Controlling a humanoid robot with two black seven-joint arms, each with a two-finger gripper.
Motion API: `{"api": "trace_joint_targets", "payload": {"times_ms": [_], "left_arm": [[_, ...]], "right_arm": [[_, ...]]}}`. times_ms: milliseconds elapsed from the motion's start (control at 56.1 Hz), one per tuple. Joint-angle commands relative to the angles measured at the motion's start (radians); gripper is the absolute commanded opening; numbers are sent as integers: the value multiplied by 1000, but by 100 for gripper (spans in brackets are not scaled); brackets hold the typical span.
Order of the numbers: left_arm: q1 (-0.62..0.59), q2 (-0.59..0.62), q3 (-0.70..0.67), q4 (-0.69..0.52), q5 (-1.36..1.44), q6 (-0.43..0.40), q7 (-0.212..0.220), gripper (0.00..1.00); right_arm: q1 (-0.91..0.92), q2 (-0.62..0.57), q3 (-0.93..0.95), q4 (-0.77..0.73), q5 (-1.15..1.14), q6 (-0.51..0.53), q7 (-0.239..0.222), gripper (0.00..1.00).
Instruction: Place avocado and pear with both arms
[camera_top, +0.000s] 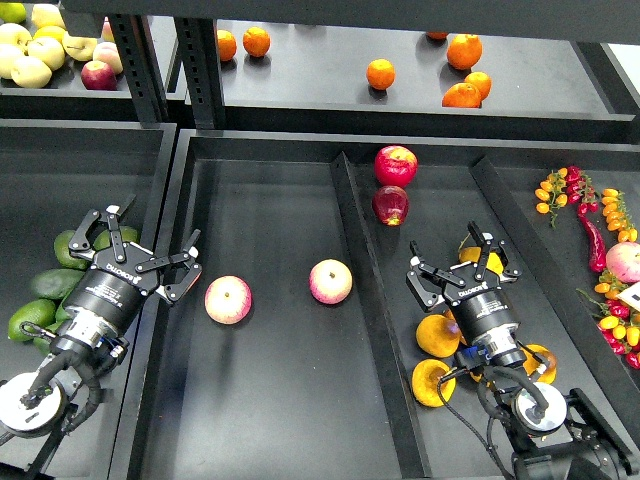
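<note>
Reaching in from the lower left, the left gripper (145, 250) is hovering with fingers spread and empty beside the avocado (72, 248). The right gripper (463, 262) is spreading empty over the pear (482, 257) — the black tray (270, 400) between them is lying mostly bare.

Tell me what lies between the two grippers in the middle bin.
In the head view, two pink-yellow apples and a black divider wall lie between the left gripper and the right gripper.
</note>
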Motion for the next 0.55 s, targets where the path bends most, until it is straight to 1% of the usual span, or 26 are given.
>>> {"api": "trace_joint_targets", "payload": {"times_ms": [0,534], "left_arm": [[0,0,0,0,0,0,0,100],[1,0,11,0,2,0,2,100]], "right_arm": [[1,0,0,16,1,0,0,100],[1,0,13,18,1,0,0,100]]}}
